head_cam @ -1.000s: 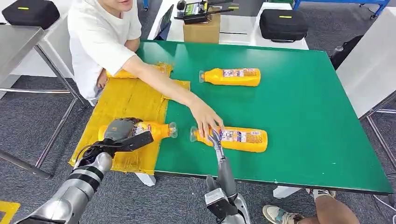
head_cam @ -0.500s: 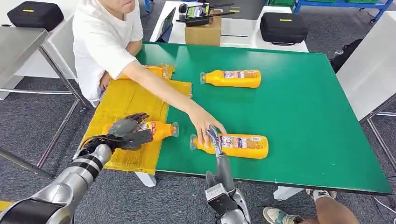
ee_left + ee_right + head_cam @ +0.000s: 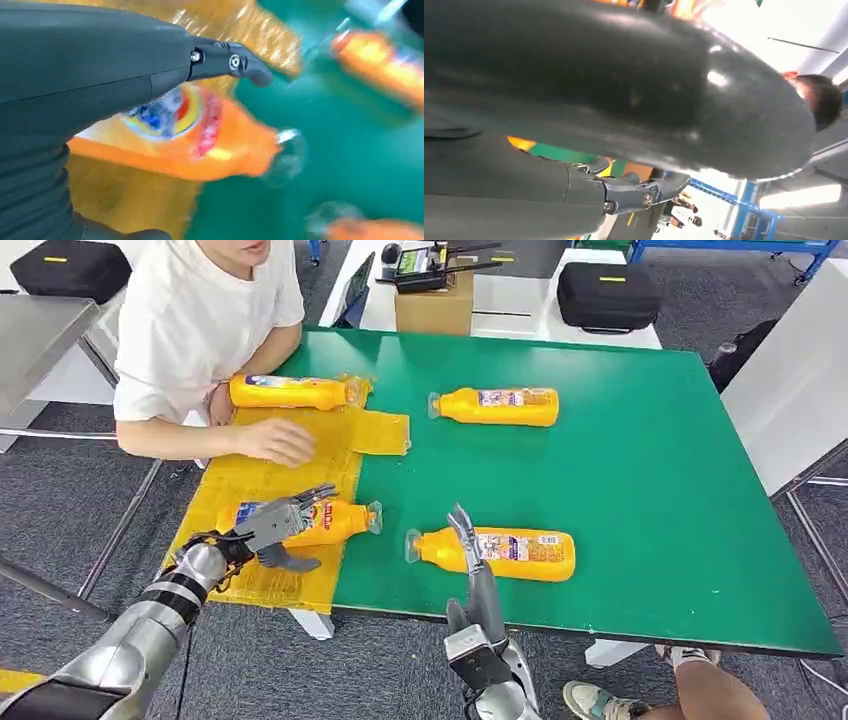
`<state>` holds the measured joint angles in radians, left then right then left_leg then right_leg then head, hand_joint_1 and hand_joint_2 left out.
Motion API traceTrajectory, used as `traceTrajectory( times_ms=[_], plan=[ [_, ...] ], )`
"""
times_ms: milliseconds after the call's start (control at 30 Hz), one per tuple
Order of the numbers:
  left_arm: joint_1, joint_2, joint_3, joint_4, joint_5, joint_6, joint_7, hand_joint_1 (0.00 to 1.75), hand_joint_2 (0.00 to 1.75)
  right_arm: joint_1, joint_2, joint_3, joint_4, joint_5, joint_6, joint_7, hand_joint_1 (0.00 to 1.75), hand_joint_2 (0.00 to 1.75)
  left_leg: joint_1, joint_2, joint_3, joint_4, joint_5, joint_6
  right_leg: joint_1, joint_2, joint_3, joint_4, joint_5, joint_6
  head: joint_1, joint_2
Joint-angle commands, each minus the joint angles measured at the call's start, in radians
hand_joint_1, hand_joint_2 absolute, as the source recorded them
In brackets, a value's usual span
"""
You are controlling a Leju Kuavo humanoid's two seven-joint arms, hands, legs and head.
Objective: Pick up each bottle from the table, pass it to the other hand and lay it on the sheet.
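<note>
On the left we see our left hand [image 3: 278, 528] hovering over the near bottle [image 3: 330, 521], which lies on its side on the yellow sheet [image 3: 270, 465] with its cap end reaching over the sheet's edge onto the green surface [image 3: 650, 480]. The fingers [image 3: 312, 496] are spread apart and hold nothing; in the left wrist view the bottle [image 3: 200, 145] lies just beyond them, blurred. A second bottle [image 3: 290, 391] lies at the far end of the sheet, and a person's hand [image 3: 275, 441] rests on the sheet between the two. Further right, our right hand [image 3: 468, 550] stands edge-on at the front of the surface, against the neck end of a third bottle [image 3: 500, 552] lying on the green. We cannot tell whether its fingers are open or curled. A fourth bottle [image 3: 497, 406] lies farther back on the green.
</note>
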<state>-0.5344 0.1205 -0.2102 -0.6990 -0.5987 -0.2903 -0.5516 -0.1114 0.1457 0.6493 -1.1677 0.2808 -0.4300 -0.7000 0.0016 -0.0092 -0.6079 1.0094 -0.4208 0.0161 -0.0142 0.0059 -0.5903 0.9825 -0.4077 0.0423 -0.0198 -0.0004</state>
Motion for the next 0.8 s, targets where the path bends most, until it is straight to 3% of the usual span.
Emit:
traceTrajectory(
  times_ms=[33, 133, 200, 267, 300, 600, 700, 800],
  plan=[
    [0.268, -0.320, 0.151, -0.716, 0.658, 0.258, 0.120, 0.00, 1.75, 0.045, -0.022, -0.083, 0.042, 0.158, -0.100, 0.002, 0.00, 1.75, 0.001, -0.007, 0.000, 0.000, -0.002, 0.000, 0.001, -0.008, 0.004, -0.002, -0.004, 0.000, 0.000, 0.000],
    [0.362, -0.310, 0.110, -0.850, 0.772, 0.394, 0.135, 0.00, 1.75, 0.075, -0.038, -0.140, 0.046, 0.279, -0.181, 0.045, 0.00, 1.75, 0.000, -0.005, -0.005, 0.000, -0.002, 0.001, -0.001, -0.004, -0.001, -0.002, -0.002, 0.000, 0.000, 0.000],
    [0.418, -0.296, 0.090, -0.903, 0.800, 0.409, 0.130, 0.00, 1.75, 0.086, -0.062, -0.169, 0.042, 0.338, -0.212, 0.086, 0.00, 1.75, 0.000, -0.001, -0.005, 0.000, -0.003, 0.001, -0.001, 0.000, -0.001, -0.003, -0.001, 0.000, 0.001, 0.000],
    [0.472, -0.299, 0.089, -0.959, 0.837, 0.411, 0.119, 0.00, 1.75, 0.074, -0.092, -0.199, 0.072, 0.497, -0.231, 0.225, 0.00, 1.75, -0.001, 0.002, -0.005, 0.000, -0.005, 0.002, -0.001, 0.002, -0.002, -0.004, -0.001, 0.000, 0.000, 0.000],
    [0.488, -0.298, 0.086, -0.978, 0.838, 0.411, 0.118, 0.00, 1.75, 0.073, -0.099, -0.214, 0.070, 0.495, -0.226, 0.223, 0.00, 1.75, -0.001, 0.002, -0.002, -0.001, -0.006, 0.001, -0.001, 0.001, 0.001, -0.005, -0.002, 0.000, 0.000, 0.000],
    [0.478, -0.297, 0.086, -0.973, 0.838, 0.413, 0.118, 0.00, 1.75, 0.072, -0.090, -0.220, 0.071, 0.499, -0.213, 0.217, 0.00, 1.75, 0.000, 0.000, -0.006, 0.000, -0.005, 0.001, 0.000, -0.001, -0.003, -0.004, -0.003, 0.002, 0.000, 0.000],
    [0.511, -0.309, 0.076, -1.020, 0.836, 0.415, 0.101, 0.00, 1.75, 0.047, -0.129, -0.260, 0.087, 0.664, -0.240, 0.342, 0.00, 1.75, 0.000, 0.000, -0.004, 0.000, -0.005, 0.001, 0.000, -0.001, -0.001, -0.004, -0.004, 0.002, 0.000, 0.000],
    [0.536, -0.300, 0.029, -1.045, 0.712, 0.465, 0.091, 0.00, 1.75, -0.011, -0.167, -0.330, 0.113, 0.742, -0.208, 0.390, 0.00, 1.75, 0.000, 0.001, -0.003, 0.000, -0.006, 0.001, 0.000, 0.001, 0.001, -0.005, -0.004, 0.002, 0.000, 0.000]
  ],
)
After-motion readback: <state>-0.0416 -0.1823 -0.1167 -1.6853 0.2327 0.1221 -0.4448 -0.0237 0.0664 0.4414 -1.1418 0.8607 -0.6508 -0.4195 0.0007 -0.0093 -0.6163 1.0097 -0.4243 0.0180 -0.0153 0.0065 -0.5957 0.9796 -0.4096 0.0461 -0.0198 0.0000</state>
